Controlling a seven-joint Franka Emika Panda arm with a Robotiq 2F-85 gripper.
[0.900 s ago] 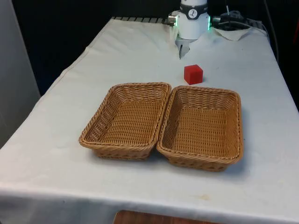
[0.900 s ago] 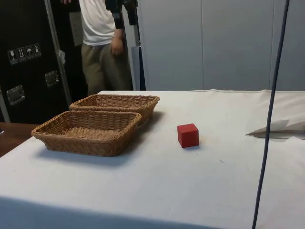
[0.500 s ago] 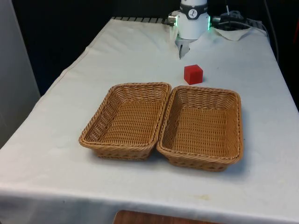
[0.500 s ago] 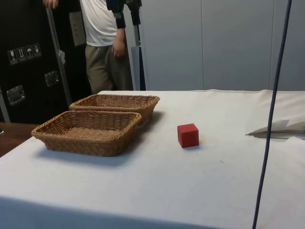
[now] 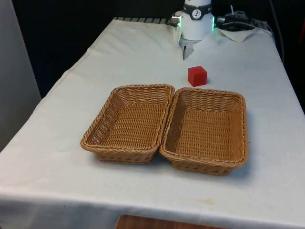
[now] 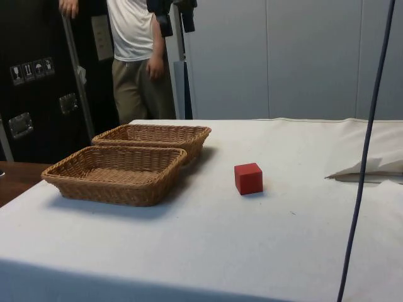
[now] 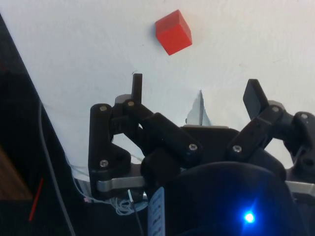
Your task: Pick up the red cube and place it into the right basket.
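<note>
Gripper (image 7: 196, 91) hanging high above the cloth, fingers spread wide and holding nothing, red cube (image 5: 197, 76) sitting on the table (image 5: 143, 52) at 12 o'clock of the right basket (image 5: 206, 130), untouched, left basket (image 5: 129, 122) adjoining, person (image 6: 137, 56) standing behind.

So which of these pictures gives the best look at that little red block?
The side view: the red cube sits unobstructed on the white cloth, showing two faces. The front view has it farther off, beyond the baskets; the wrist view sees it from above.
</note>
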